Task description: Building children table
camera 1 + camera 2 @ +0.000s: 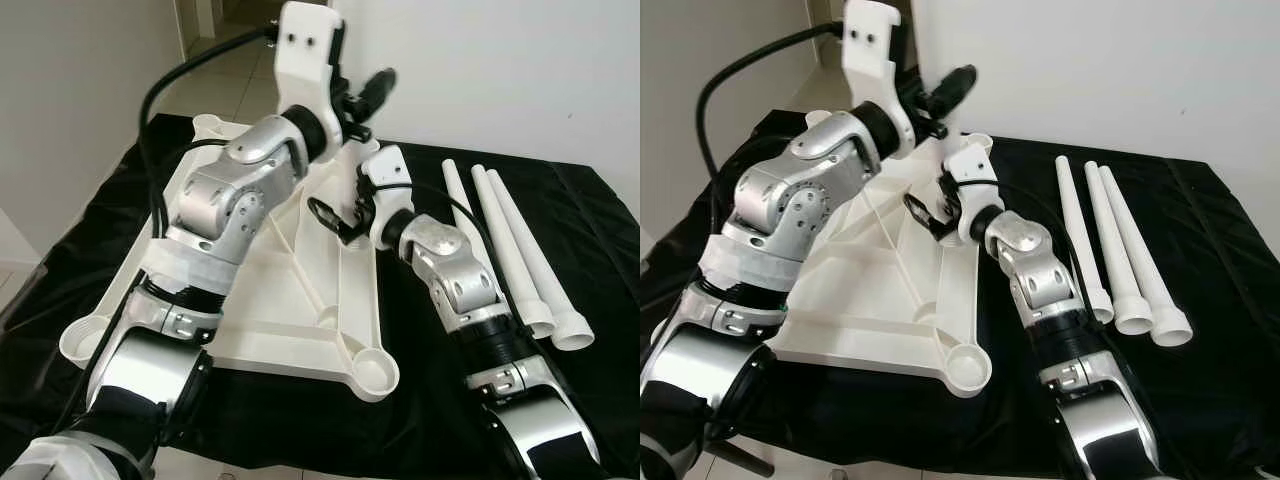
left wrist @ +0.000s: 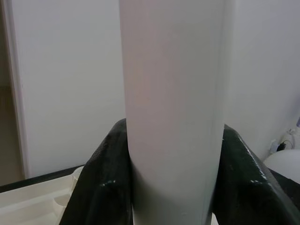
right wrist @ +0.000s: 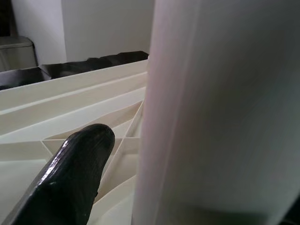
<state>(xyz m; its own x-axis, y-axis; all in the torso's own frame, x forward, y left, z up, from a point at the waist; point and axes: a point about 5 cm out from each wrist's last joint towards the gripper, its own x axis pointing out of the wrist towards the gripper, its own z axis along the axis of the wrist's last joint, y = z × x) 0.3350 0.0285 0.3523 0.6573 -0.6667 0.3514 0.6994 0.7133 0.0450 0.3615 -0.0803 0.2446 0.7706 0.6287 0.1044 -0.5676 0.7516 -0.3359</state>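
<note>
White plastic children's tabletop (image 1: 290, 300) lies upside down on a black cloth (image 1: 590, 230), ribbed underside up, round leg sockets at its corners; the near right socket (image 1: 368, 372) is empty and open to view. The cloth covers the surface under everything; whether that is a bench or the floor cannot be told.

Three white tapered table legs (image 1: 510, 250) lie side by side on the cloth to the right of the tabletop, well apart from it, flared ends toward the near side, thin ends toward the far wall.

Left end effector (image 1: 372, 95) is raised over the far part of the tabletop. In the left wrist view its two black fingers (image 2: 101, 178) clamp both sides of a thick white tube, a fourth table leg (image 2: 173, 112), which stands between them and runs up out of frame. In the eye views that leg shows pale beside the left end effector's white housing, running down to the right end effector.

Right end effector (image 1: 335, 222) sits low over the middle of the tabletop, just right of the left arm. In the right wrist view one black finger (image 3: 70, 178) hovers above the ribbing beside a blurred white cylinder (image 3: 215, 112) close to the lens; whether its fingers are apart or together cannot be told.

Far side: white wall (image 1: 500, 70), with a tiled floor (image 1: 225, 85) visible beyond at far left.
</note>
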